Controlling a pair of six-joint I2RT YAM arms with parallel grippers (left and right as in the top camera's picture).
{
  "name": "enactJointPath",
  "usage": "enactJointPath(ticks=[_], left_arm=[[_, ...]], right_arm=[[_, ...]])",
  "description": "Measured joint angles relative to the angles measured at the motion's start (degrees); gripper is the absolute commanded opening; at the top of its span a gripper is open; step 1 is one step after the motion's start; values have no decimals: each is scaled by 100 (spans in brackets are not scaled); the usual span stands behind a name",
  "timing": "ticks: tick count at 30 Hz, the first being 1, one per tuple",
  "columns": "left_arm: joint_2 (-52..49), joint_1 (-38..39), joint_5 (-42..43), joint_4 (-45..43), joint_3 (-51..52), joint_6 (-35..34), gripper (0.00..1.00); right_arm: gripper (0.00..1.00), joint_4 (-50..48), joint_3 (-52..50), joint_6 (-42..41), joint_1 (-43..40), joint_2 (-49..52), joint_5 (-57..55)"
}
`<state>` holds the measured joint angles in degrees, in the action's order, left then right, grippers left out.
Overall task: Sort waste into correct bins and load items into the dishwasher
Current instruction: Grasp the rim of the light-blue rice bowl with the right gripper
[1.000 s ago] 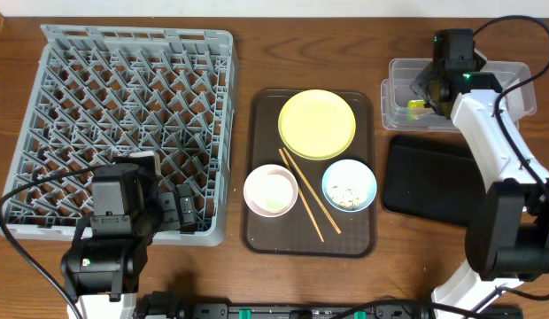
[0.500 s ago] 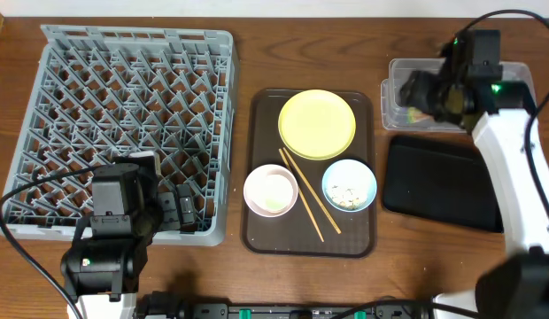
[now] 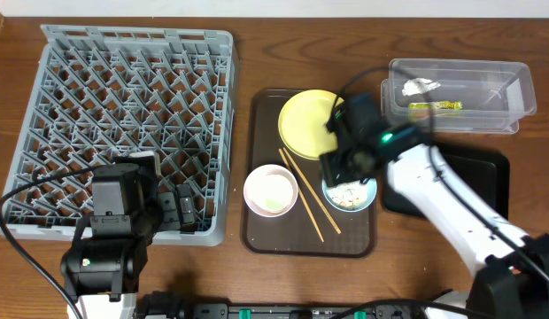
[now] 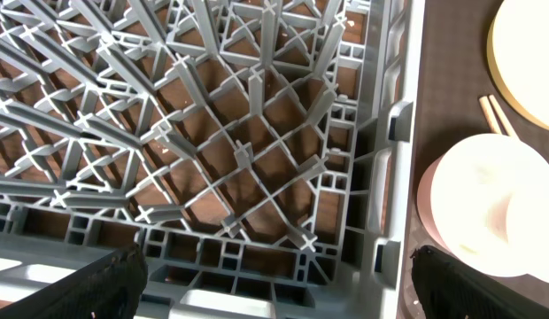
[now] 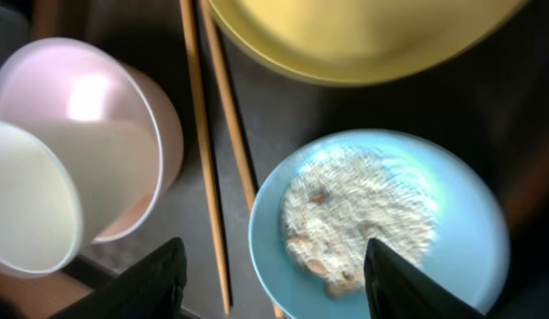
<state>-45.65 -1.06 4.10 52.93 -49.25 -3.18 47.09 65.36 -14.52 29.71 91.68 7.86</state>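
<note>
My right gripper (image 3: 344, 167) hangs open and empty over the light-blue bowl (image 3: 350, 193), which holds beige crumbs (image 5: 359, 217); it shows large in the right wrist view (image 5: 381, 221). Two chopsticks (image 3: 308, 195) lie beside it, next to the white bowl (image 3: 271, 190) with the small white cup (image 5: 31, 208) inside. The yellow plate (image 3: 308, 124) lies behind. The white tissue (image 3: 420, 87) and the green-yellow wrapper (image 3: 434, 106) lie in the clear tub (image 3: 514, 106). The black tray (image 3: 483, 168) is partly hidden by my arm. My left gripper (image 4: 274, 292) is open over the grey dish rack (image 3: 124, 124).
The dishes stand on a dark brown serving tray (image 3: 257, 230) between the rack and the bins. My right arm stretches across the black tray from the lower right. Bare wooden table (image 3: 310, 44) shows at the back.
My right gripper has left the clear tub and swung left and forward to the light-blue bowl. The tissue and wrapper now lie uncovered in the tub. The left arm has not moved.
</note>
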Motion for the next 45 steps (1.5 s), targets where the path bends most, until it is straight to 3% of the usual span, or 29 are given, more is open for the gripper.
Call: enactJointPath(ticks=[13,17,28,36,45], left_arm=[[0,0,0,48,-2,0,97],[0,0,0,50,-2,-2,97],[0,0,0,52,-2,0,97],[0,0,0,52,-2,0,97],[0,0,0,66,-2,-2,97]], right_arm=[[19,-1707,-1484,-811,691,20,-619],[18,-1770,-1604,-966,717,20,-658],[1,-1867,-1665,-1062,717,17,-767],[1,-1816,-1613,-1051,717,-33,-863],[1,-975,-826,-1043,533,-251,-745]])
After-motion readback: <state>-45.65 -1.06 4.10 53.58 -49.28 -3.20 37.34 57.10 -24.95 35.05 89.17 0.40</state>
